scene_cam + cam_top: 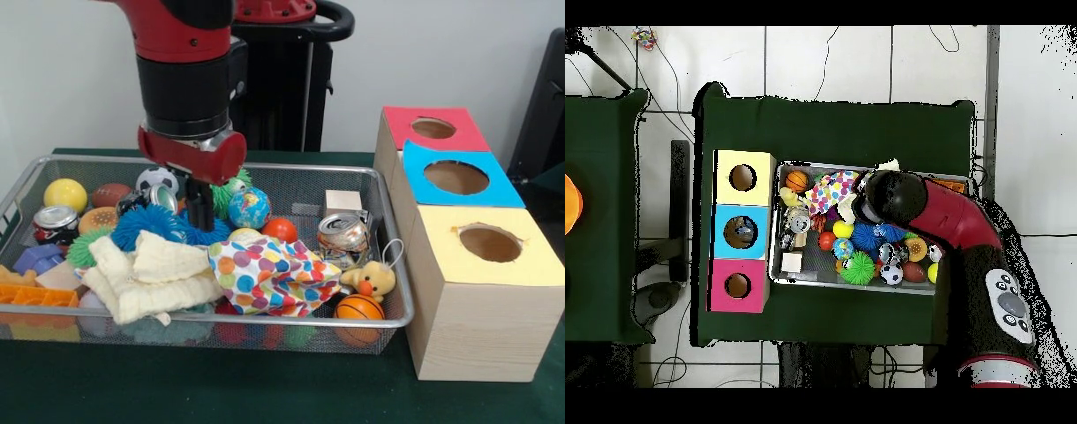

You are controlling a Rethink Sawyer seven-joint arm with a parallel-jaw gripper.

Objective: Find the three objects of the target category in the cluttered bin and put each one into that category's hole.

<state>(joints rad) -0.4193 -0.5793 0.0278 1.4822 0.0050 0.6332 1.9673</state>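
My gripper (200,212) is above the wire mesh bin (393,265) at its front middle. Its tip is over the cream cloth, in front of a blue spiky ball, a globe ball and a green spiky ball (231,186). Around it lie a soccer ball (157,178), a brown football (110,193), a yellow ball (66,194), an orange-red ball (280,230) and a small basketball (357,307). In the overhead view the arm (900,197) covers the gripper and the bin's middle.
Three boxes with holes stand beside the bin: red (402,124), blue (415,168), yellow (441,252). A cream cloth (154,274), a polka-dot cloth (269,274), a crushed can (342,237), a duck plush (375,281) and a wooden cube (342,201) also fill the bin.
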